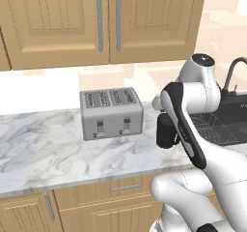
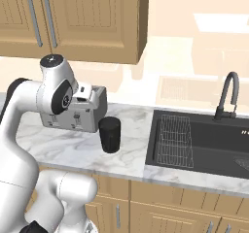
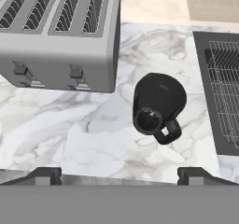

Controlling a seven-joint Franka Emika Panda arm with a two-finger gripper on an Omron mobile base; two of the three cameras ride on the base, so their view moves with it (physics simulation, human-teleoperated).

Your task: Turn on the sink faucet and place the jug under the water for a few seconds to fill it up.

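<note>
In the hand view the gripper (image 3: 119, 175) hangs above the front of the marble counter (image 3: 84, 139) with its jaws spread wide and nothing between them; only the two dark fingertips (image 3: 44, 175) show, well apart at the bottom. Just beyond them the jug (image 3: 158, 107) stands upright on the counter, its handle turned toward the camera and a little to the right, free of any contact. Behind and to the left of the jug sits the silver four-slot toaster (image 3: 60, 43), near it but not touching. To the right, the sink (image 2: 199, 144) is sunk into the counter with a wire rack (image 2: 175, 140) lying inside its left part. At the sink's back edge rises the sink faucet (image 2: 227, 97). Wooden wall cabinets (image 1: 101, 18) hang above the counter.
</note>
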